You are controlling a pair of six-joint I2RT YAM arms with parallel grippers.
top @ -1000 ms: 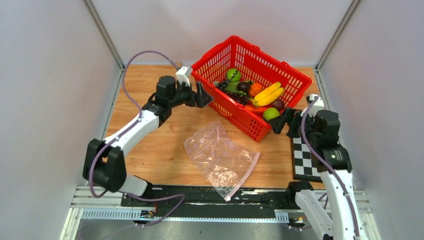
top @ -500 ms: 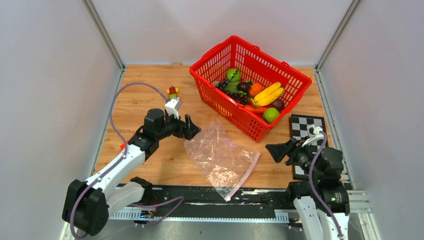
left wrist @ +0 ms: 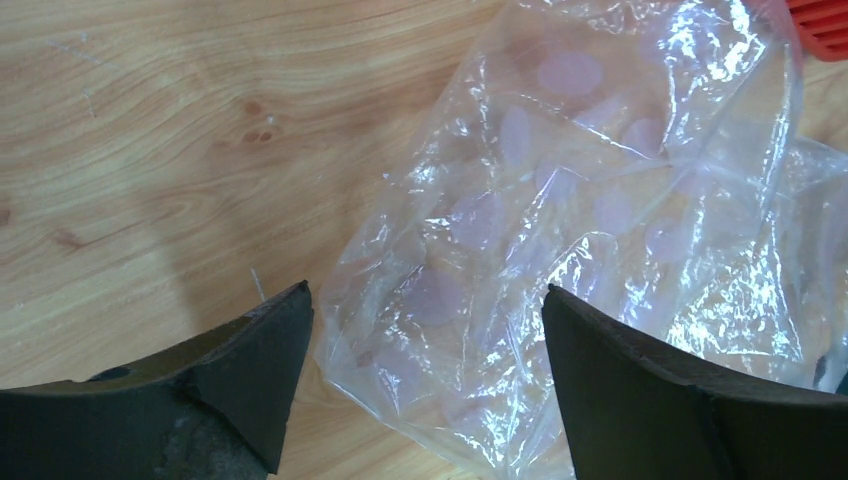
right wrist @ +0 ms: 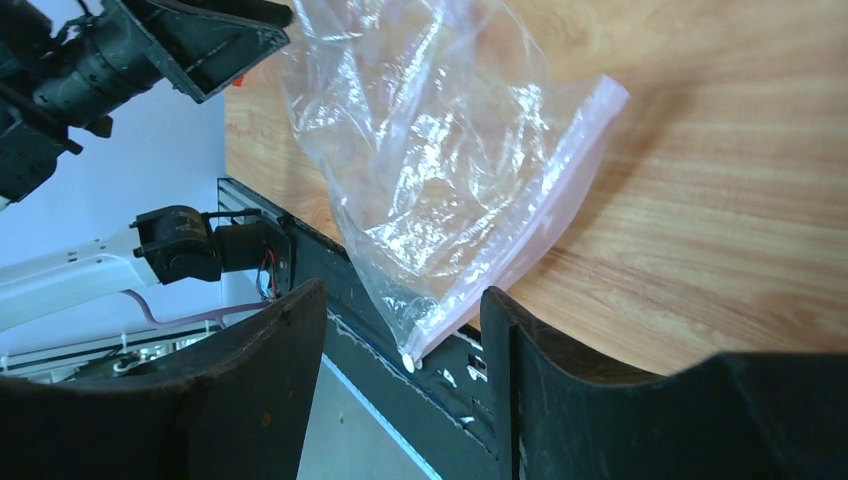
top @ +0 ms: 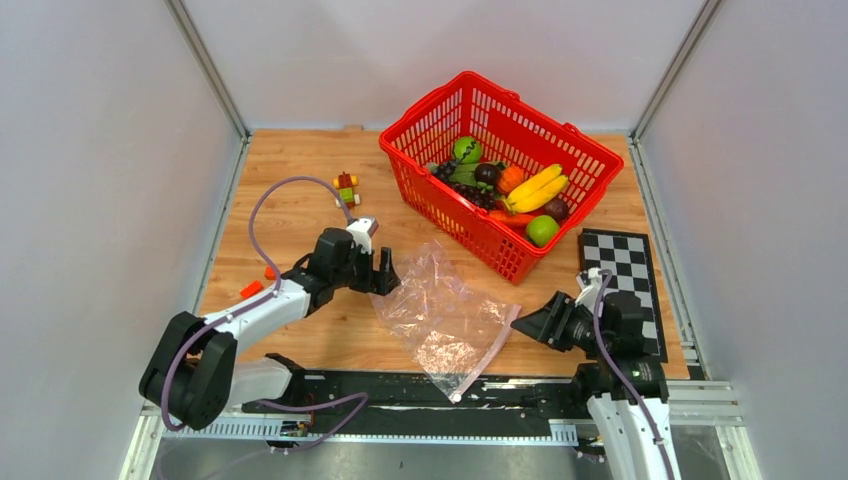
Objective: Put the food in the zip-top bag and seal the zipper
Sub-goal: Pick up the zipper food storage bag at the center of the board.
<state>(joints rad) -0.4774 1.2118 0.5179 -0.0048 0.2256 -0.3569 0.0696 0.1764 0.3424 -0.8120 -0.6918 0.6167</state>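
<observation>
On the wooden surface (top: 290,200), your zip-top bag (top: 440,315) lies flat and empty while all the food (top: 505,190) sits in the red basket (top: 470,225) beyond it; your left tool (top: 388,272) and right tool (top: 520,320) flank the bag, jaws apart, holding nothing, so filling and sealing remain.

zip-top bag (left wrist: 600,220): cut off at the left wrist view's right edge
red basket (left wrist: 825,22): only a corner shows there
food (top: 505,195): lower pieces hidden behind the basket's near wall
orange-red bit (top: 251,290): near the worktop's left edge, too small to identify
</observation>
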